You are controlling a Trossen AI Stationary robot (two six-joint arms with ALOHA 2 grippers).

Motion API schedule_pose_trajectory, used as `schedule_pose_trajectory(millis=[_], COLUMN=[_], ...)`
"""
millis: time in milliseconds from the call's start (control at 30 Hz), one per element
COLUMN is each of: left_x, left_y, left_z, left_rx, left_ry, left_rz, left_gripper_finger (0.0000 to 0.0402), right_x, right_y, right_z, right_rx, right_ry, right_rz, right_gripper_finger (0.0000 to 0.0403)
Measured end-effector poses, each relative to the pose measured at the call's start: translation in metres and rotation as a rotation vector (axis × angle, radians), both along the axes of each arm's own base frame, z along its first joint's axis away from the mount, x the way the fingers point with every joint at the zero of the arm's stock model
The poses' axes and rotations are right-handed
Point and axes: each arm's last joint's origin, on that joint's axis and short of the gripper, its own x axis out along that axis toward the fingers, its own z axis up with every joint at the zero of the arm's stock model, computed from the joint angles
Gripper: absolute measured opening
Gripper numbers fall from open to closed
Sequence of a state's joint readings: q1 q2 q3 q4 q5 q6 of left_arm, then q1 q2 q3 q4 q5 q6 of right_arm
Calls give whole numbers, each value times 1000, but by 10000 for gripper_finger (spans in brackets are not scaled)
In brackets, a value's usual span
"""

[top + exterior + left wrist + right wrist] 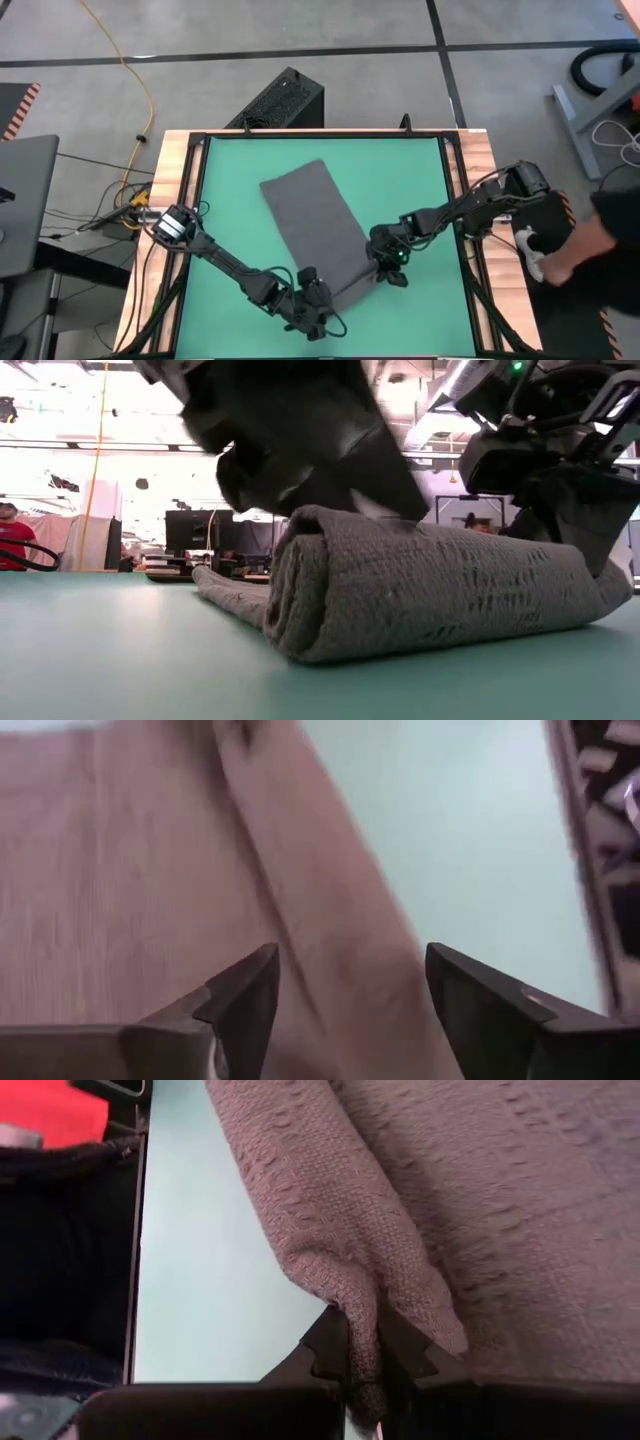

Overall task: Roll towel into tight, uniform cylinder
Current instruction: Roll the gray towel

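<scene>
Rolled end: nearest the low camera, the towel shows a thick rolled bundle lying on the teal table, its spiral end facing the lens.
Towel position: in the high view the towel lies diagonally mid-table, its far part flat and unrolled, its near end turned over between the two arms.
Left gripper: the left gripper sits at the near-left corner of the roll; in its wrist view the left gripper has its fingers spread wide with cloth running between them, not clearly pinched.
Right gripper: the right gripper is at the near-right end of the roll; in its wrist view the right gripper is closed narrowly on a pinch of towel edge.
Stage, as judged: rolling is started, with most of the length yet to be wound.
Risk: with one end pinched and the other loose, the roll could advance unevenly and turn cone-shaped or slack; the diagonal lie may add skew.
Risk: pulling on the pinched edge could unwind the layers.
Hidden: the left fingertips' contact in the low view is blocked by the arm; the tightness of the inner turns cannot be judged.
Bystanders: a person stands beside the table's right edge, partly cut off.
</scene>
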State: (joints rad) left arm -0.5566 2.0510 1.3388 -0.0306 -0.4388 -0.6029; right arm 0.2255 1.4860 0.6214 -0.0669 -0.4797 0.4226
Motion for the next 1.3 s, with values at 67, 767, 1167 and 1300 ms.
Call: schedule_pose_trajectory(millis=[67,767,1167,1300], left_x=[2,4,12,15], left_y=[-1,12,26,32], left_z=[3,-25,-36,-36], left_rx=[-18,-82,-184,-205], left_ry=[-29,84,161,178], left_rz=[5,173,187,186], left_gripper_finger=[246,220,15,20], right_x=[1,3,-3,-14], right_y=[-2,-15,-41,-45], right_z=[0,0,0,14], right_rx=[9,9,-16,-83], right_ry=[11,34,74,34], right_rz=[-22,-104,-119,-79], right_gripper_finger=[42,58,189,210])
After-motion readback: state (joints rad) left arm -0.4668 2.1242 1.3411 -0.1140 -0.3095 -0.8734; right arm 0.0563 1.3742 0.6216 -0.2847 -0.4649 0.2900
